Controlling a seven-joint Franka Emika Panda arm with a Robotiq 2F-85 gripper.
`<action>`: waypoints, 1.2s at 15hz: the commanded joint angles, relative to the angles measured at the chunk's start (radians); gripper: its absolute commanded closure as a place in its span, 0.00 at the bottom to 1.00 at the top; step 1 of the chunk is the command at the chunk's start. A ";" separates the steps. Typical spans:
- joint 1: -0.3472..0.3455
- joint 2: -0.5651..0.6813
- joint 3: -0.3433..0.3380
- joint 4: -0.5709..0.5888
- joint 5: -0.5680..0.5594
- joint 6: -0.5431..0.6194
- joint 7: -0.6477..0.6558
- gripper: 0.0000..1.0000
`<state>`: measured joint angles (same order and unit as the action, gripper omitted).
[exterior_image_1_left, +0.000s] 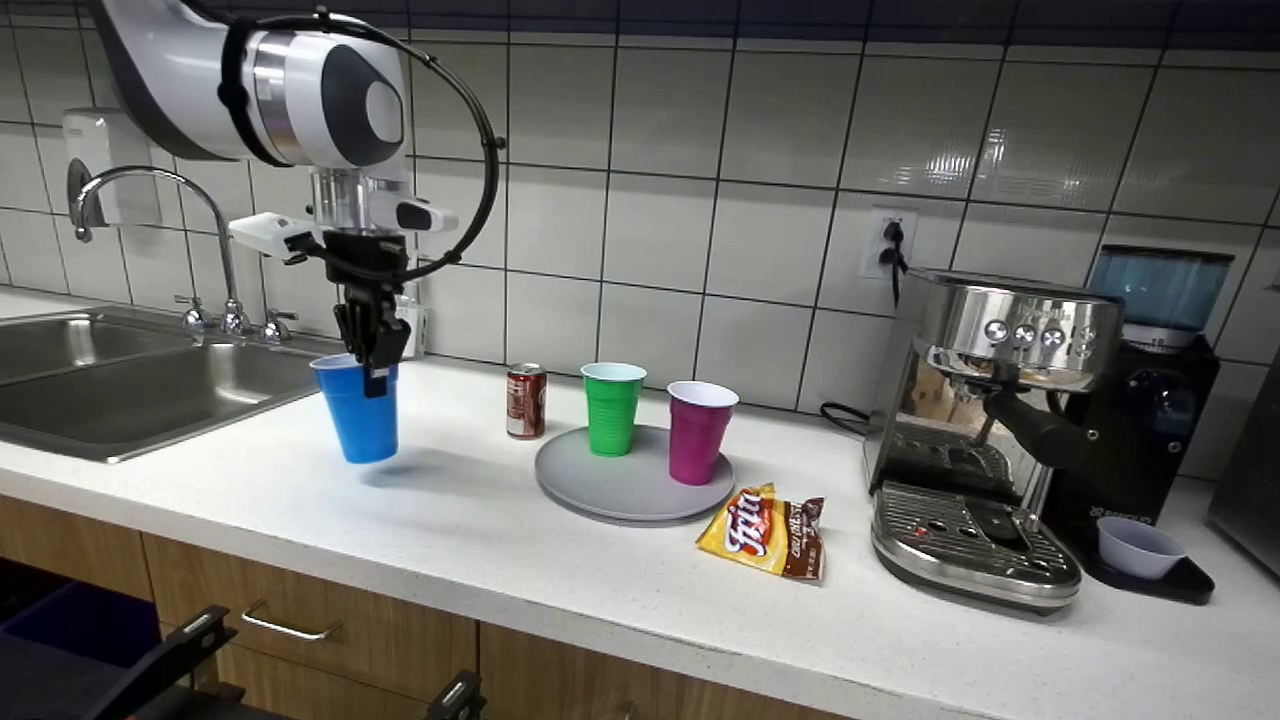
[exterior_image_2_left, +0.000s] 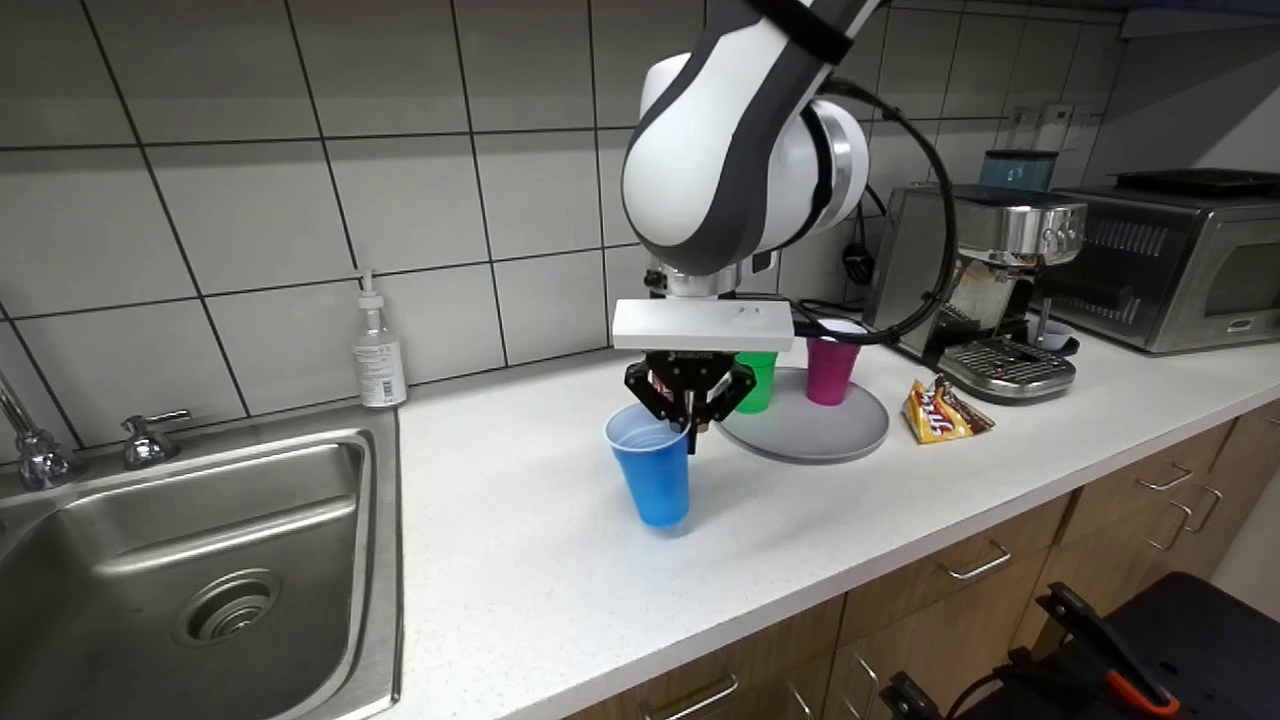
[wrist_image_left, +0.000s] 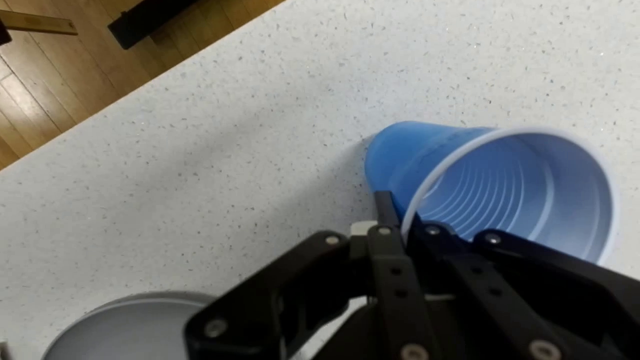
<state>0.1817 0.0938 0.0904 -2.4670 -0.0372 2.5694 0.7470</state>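
Currently clamped with black pincer (exterior_image_2_left: 689, 432) over one wall of tapered blue plastic cup (exterior_image_1_left: 358, 415), tilted just above speckled white worktop (exterior_image_1_left: 450, 520), probably light, flexible, easily dented, so best pinched gently near rim.

There are three tall cups (blue cup (exterior_image_1_left: 357, 420), green cup (exterior_image_1_left: 611, 415), magenta cup (exterior_image_1_left: 698, 442)), one plate (exterior_image_1_left: 618, 490), one can (exterior_image_1_left: 525, 402), one snack bag (exterior_image_1_left: 766, 534) and one espresso machine (exterior_image_1_left: 1025, 342).

Soap bottle (exterior_image_2_left: 380, 362) upright by sink (exterior_image_2_left: 300, 580). Espresso machine (exterior_image_1_left: 1075, 330) beside black grinder (exterior_image_1_left: 1150, 430); snack bag (exterior_image_1_left: 768, 534) near machine.
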 joint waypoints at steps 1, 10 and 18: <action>-0.020 -0.089 -0.010 -0.043 0.012 -0.019 0.026 0.99; -0.111 -0.159 -0.054 -0.050 0.030 -0.046 0.034 0.99; -0.177 -0.140 -0.094 -0.027 0.038 -0.053 0.084 0.99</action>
<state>0.0269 -0.0326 -0.0003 -2.5039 -0.0193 2.5496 0.7968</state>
